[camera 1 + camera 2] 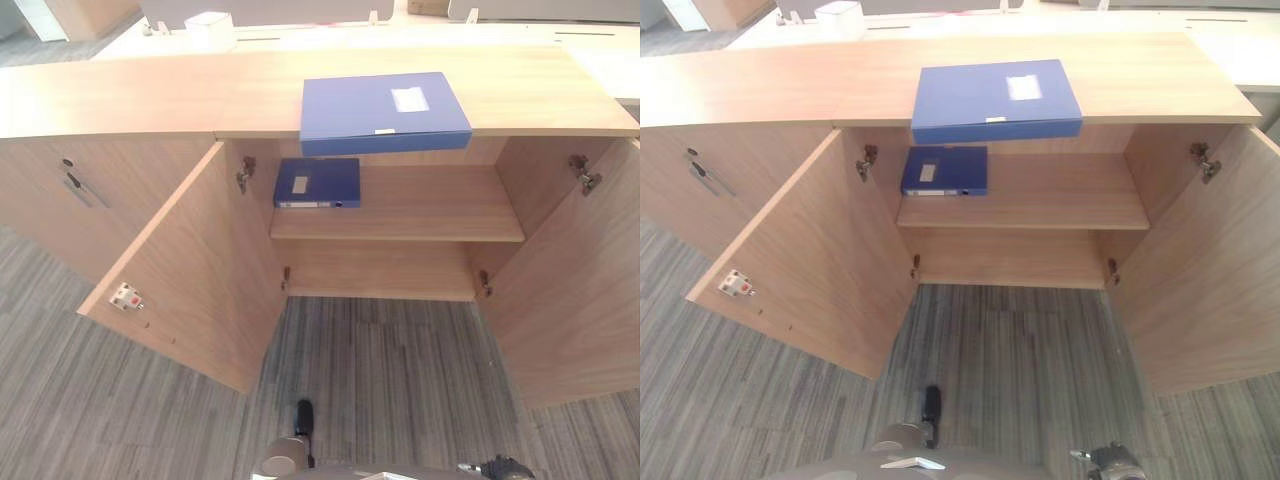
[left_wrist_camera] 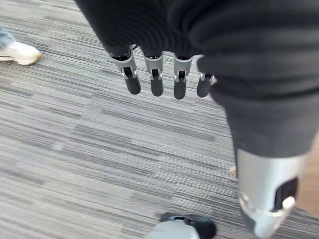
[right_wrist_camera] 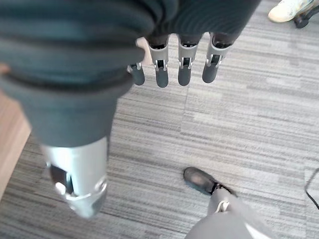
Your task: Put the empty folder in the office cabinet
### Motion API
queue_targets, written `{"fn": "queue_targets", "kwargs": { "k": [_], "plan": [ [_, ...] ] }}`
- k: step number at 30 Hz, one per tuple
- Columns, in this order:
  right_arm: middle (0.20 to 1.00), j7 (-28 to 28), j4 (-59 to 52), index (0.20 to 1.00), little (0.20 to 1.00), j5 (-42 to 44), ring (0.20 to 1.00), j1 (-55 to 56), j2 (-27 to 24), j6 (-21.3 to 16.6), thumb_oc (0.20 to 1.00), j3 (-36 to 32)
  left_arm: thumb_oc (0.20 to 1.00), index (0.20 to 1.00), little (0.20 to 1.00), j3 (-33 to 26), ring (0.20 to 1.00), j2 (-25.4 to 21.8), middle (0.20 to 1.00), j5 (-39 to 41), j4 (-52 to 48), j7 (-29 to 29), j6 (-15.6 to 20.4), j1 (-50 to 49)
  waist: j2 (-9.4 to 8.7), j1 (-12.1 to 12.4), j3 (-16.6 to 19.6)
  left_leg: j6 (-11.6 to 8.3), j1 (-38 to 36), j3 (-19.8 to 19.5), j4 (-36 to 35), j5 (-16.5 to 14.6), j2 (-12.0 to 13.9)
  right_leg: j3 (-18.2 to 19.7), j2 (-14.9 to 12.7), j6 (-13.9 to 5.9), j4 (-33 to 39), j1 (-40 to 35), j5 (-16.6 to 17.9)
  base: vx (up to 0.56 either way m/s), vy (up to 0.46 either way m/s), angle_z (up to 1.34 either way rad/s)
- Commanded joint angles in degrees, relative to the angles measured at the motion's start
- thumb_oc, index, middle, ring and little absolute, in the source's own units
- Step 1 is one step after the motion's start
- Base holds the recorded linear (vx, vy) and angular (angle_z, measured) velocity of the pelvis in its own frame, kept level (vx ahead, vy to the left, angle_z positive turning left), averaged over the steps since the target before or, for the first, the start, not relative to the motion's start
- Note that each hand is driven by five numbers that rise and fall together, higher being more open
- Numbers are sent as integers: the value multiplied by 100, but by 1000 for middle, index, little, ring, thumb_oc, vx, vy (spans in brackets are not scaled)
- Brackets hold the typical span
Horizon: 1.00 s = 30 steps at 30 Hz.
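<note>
Blue folder (image 1: 384,110): lies flat on the cabinet's tabletop (image 1: 150,95), front edge jutting a little over the open compartment; untouched by either hand. Step in hand, as judged: the start, with the reach for the folder not yet made. Next move calls for both hands to rise to the tabletop, take the folder by its sides or overhanging edge, lower it and slide it flat onto the shelf. Office cabinet (image 1: 400,270): both doors swung wide, left door (image 1: 190,270) and right door (image 1: 570,290) standing out over the carpeted floor (image 1: 380,380). Upper shelf (image 1: 430,205): holds one second blue folder (image 1: 318,183), flat at the left end; the rest of the board is bare. Lower compartment: nothing seen in it. Left hand (image 2: 155,74): hangs over the floor, fingers straight and relaxed, holding nothing. Right hand (image 3: 182,62): likewise hanging, fingers straight, holding nothing. A person's pale shoe (image 2: 17,52) at the floor's edge.
</note>
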<state>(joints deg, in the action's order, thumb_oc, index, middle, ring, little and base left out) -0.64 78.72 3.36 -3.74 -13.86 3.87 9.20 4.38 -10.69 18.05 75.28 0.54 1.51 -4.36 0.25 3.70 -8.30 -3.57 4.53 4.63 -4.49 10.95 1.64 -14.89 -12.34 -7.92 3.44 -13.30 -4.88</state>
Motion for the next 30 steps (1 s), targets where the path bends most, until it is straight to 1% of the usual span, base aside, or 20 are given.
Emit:
{"fn": "queue_targets", "kwargs": {
  "k": [1,2,4,7,8,9,10,11,12,14,15,16,17,18,19,21,22,23,24,30],
  "plan": [
    [1000,-89,-43,1000,1000,16,1000,-107,-327,38,1000,77,1000,1000,1000,52,1000,41,1000,-95,239,70,48,151,155,108,211,-235,11,-480,-30,-545,374,155,-78,-167,-19,401,219,81,141,-3],
    [1000,-89,-43,1000,1000,16,1000,-107,-326,38,1000,77,1000,1000,1000,52,1000,41,1000,-95,239,70,48,151,155,109,211,-235,11,-480,-30,-545,374,156,-78,-167,-19,401,219,154,233,-10],
    [1000,-59,-91,1000,1000,14,1000,-69,-232,38,1000,65,1000,1000,1000,61,1000,21,1000,-159,233,74,71,169,81,92,313,-51,-85,-387,-51,-730,88,214,-399,-342,-257,456,312,159,262,-7],
    [1000,-25,-93,1000,1000,-36,1000,-53,-189,48,1000,99,1000,1000,1000,59,1000,-17,1000,-195,217,62,56,179,51,99,334,72,-159,-415,-51,-824,-77,277,-601,-389,-669,605,342,92,203,-5],
    [1000,-1,-107,1000,1000,-34,1000,-40,-182,46,1000,84,1000,1000,1000,42,1000,-23,1000,-206,215,48,41,176,42,107,309,172,-233,-447,-51,-892,-210,354,-765,-447,-1093,797,502,70,268,2],
    [1000,6,-126,1000,1000,-22,1000,-50,-185,53,1000,63,1000,1000,1000,19,1000,-36,1000,-195,229,45,27,170,16,101,238,264,-330,-476,-51,-953,-345,456,-945,-454,-1541,1010,886,39,209,-1],
    [1000,6,-126,1000,1000,-22,1000,-51,-186,53,1000,63,1000,1000,1000,19,1000,-35,1000,-195,230,45,27,172,19,109,253,267,-310,-468,-51,-946,-342,466,-941,-454,-1531,1031,903,92,358,2],
    [1000,-13,-221,1000,1000,64,1000,-55,-172,16,1000,26,1000,1000,1000,55,1000,-50,1000,-281,300,9,11,192,9,62,92,446,-504,-517,-51,-1124,-614,428,-1382,-375,-2270,1444,1907,72,259,-2],
    [1000,-14,-222,1000,1000,64,1000,-55,-172,17,1000,26,1000,1000,1000,55,1000,-51,1000,-282,302,8,12,194,3,63,90,451,-505,-515,-51,-1123,-623,437,-1392,-381,-2279,1450,1905,113,295,-8],
    [1000,-35,-281,1000,1000,142,1000,-59,-163,3,1000,-30,1000,1000,1000,50,1000,-69,1000,-291,318,13,12,180,-15,24,43,473,-557,-476,-51,-1224,-625,254,-1510,-339,-2242,1672,2159,111,33,-4],
    [1000,-75,-314,1000,1000,238,1000,-93,-167,-12,1000,-92,1000,1000,1000,27,1000,-77,1000,-245,324,31,24,186,54,-75,-35,456,-578,-508,-51,-1223,-509,259,-1265,-278,-1871,1945,1909,110,-31,-8],
    [1000,-76,-314,1000,1000,239,1000,-94,-168,-11,1000,-91,1000,1000,1000,26,1000,-75,1000,-245,325,31,24,187,68,-70,-40,446,-587,-505,-51,-1233,-489,255,-1245,-267,-1870,1937,1901,116,-68,-18],
    [1000,-86,-324,1000,1000,252,1000,-115,-181,-16,1000,-82,1000,1000,1000,33,1000,-89,1000,-220,315,43,40,199,107,-137,-136,428,-647,-529,-51,-1251,-428,314,-952,-196,-1640,2114,1671,161,-102,-13],
    [1000,-101,-318,1000,1000,279,1000,-137,-176,8,1000,-34,1000,1000,1000,28,1000,-129,1000,-213,318,47,41,235,93,-265,-268,401,-760,-610,-51,-1324,-424,516,-545,-234,-979,2325,1532,158,-96,-6],
    [1000,-101,-318,1000,1000,279,1000,-137,-176,8,1000,-34,1000,1000,1000,28,1000,-128,1000,-213,318,47,41,236,96,-265,-274,400,-767,-611,-51,-1326,-421,515,-542,-233,-975,2316,1533,217,-105,0],
    [1000,-91,-269,1000,1000,237,1000,-44,-163,19,1000,29,1000,1000,1000,39,1000,-190,1000,-319,349,24,46,284,-18,-418,-332,351,-964,-723,-51,-1455,-458,806,-151,-304,-427,2354,1437,233,-89,17],
    [1000,-91,-269,1000,1000,237,1000,-44,-162,18,1000,30,1000,1000,1000,38,1000,-191,1000,-320,349,24,46,283,-15,-428,-350,350,-984,-734,-51,-1458,-453,791,-148,-304,-409,2318,1440,206,-116,46],
    [1000,-83,-217,1000,1000,193,1000,19,-137,22,1000,65,1000,1000,1000,7,1000,-203,1000,-344,350,47,76,279,-94,-402,-323,338,-1009,-761,-51,-1492,-464,739,-160,-274,-375,2195,1451,182,-184,55],
    [1000,-66,-200,1000,1000,173,1000,73,-143,20,1000,60,1000,1000,1000,-34,1000,-180,1000,-301,351,51,70,265,-104,-425,-242,292,-1011,-785,-51,-1493,-372,630,-99,-229,-282,2117,1450,183,-185,84],
    [1000,-78,-309,1000,1000,147,1000,83,-188,-7,1000,194,1000,1000,1000,-2,1000,-117,1000,-271,353,76,56,230,-40,-430,-33,107,-988,-859,-51,-1466,-33,355,158,-90,-63,1879,1225,160,-183,47]
  ]
}}
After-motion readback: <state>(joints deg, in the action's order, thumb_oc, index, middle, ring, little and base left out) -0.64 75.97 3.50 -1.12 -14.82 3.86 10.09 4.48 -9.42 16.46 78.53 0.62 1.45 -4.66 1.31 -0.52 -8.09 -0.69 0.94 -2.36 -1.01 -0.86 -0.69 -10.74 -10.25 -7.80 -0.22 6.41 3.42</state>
